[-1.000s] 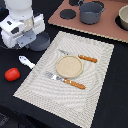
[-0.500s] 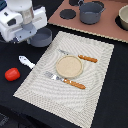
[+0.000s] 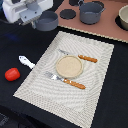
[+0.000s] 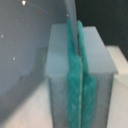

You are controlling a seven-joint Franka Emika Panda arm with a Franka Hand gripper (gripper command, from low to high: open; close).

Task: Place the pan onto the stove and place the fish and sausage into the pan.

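Note:
My gripper [image 3: 34, 22] is shut on the rim of the blue-grey pan [image 3: 48, 21] and holds it above the black table, just off the stove's near left corner. The wrist view shows the green pads [image 4: 74, 75] pressed together on the pan's thin side wall. The stove [image 3: 107, 26] is a pinkish-brown board with black burner discs at the back right. The white fish [image 3: 26, 61] lies on the table left of the placemat. The red sausage [image 3: 12, 74] lies near it, further left.
A larger grey pot [image 3: 91, 12] stands on the stove. The striped placemat [image 3: 95, 75] holds a tan plate [image 3: 68, 66], a fork [image 3: 67, 81] and a knife [image 3: 82, 57] with wooden handles. A bowl [image 3: 123, 19] sits at the stove's right edge.
The gripper has carried the pan up and toward the exterior view's right, closer to the stove. The fish, the sausage and the place setting have not moved.

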